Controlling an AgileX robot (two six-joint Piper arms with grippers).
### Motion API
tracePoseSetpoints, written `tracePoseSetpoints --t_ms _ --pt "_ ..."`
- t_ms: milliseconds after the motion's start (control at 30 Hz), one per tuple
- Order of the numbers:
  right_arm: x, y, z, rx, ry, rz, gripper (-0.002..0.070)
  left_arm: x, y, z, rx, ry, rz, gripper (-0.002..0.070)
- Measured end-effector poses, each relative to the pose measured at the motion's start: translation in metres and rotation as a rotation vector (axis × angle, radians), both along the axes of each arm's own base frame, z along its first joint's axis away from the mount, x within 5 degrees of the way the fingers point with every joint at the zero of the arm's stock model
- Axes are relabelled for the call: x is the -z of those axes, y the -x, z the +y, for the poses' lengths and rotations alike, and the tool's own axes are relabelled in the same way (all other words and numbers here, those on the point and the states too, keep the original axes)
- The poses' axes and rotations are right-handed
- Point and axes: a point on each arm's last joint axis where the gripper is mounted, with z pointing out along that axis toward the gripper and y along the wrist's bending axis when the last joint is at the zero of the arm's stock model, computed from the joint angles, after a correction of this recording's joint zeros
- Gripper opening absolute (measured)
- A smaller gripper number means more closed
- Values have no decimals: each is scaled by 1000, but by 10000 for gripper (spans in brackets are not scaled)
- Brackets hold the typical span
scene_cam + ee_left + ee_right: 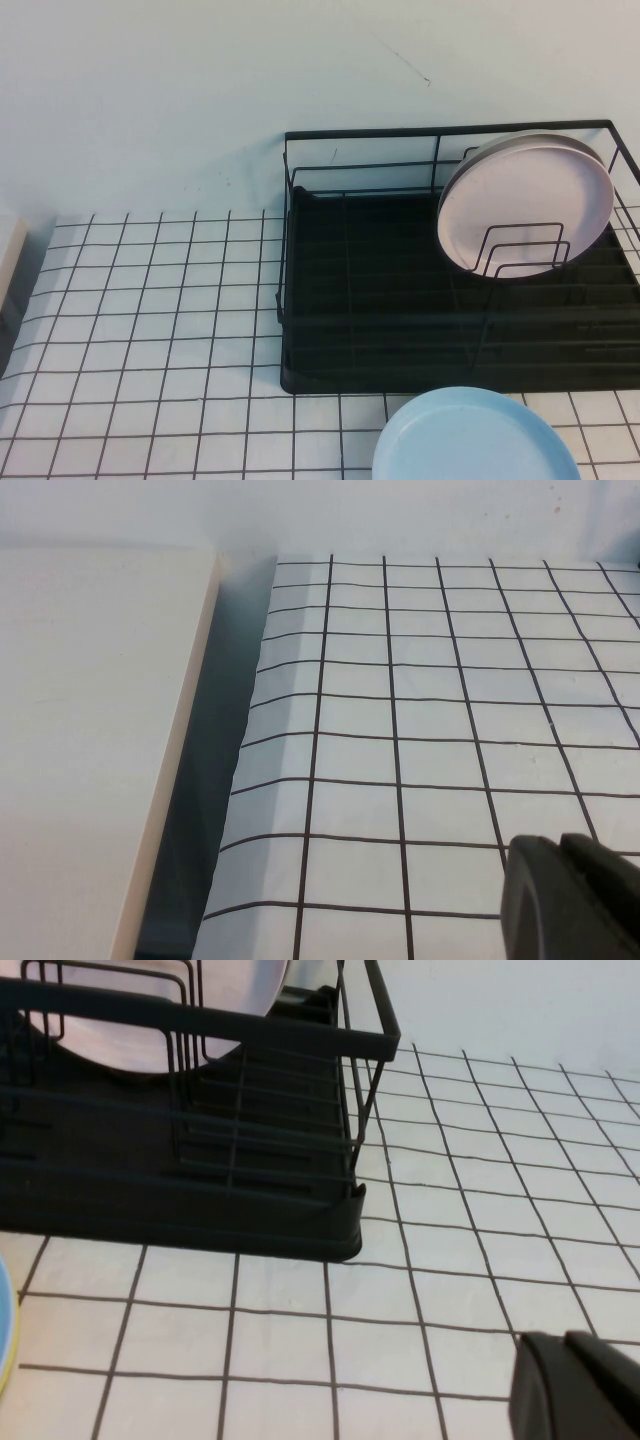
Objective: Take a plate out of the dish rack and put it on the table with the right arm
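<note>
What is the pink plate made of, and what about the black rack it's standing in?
The pink plate looks like matte plastic or melamine, since its face is even and dull with no glare, though glazed ceramic is possible. The dish rack looks like thin metal wire coated black, over a dark tray, probably plastic.

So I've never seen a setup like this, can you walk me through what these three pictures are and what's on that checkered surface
This is a two-armed robot at a table, a white surface with a black grid. One picture looks down from a raised camera; neither arm shows in it. The other two come from cameras on the wrists. A black dish rack holds a pale pink plate standing on edge between wire dividers, with a greyish plate close behind it. A light blue plate lies flat on the table in front of the rack. The left end effector hangs over bare grid near a pale board. The right end effector, shut, hangs near the rack's corner. Nothing is held.
</note>
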Motion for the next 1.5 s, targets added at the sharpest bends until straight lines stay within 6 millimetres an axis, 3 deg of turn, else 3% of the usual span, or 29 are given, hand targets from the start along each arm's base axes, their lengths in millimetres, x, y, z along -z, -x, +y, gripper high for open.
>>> tracePoseSetpoints --t_ms 300,400,533,567,700,967,1167,1233,1367,1500 --pt "0 0 2 -4 -52 -4 -2 0 0 0 0 0 0 -3" --pt "-1 0 8 -6 -252 -15 -2 0 0 0 0 0 0 -3" --pt "-3 -1 20 3 -701 -24 -2 0 0 0 0 0 0 -3" --pt "-7 -1 25 -3 -887 -30 -2 0 0 0 0 0 0 -3" --pt "-12 -1 29 -17 -1064 -40 -2 0 0 0 0 0 0 -3" --pt "-10 0 31 -111 -831 -40 -2 0 0 0 0 0 0 -3" --pt "-15 5 44 -211 -929 64 -2 0 0 0 0 0 0 -3" --pt "-34 5 48 -273 -886 66 -2 0 0 0 0 0 0 -3" --pt "-89 -4 51 -410 -629 53 8 0 0 0 0 0 0 -3" --pt "-141 -32 51 -549 -321 161 116 0 0 0 0 0 0 -3"
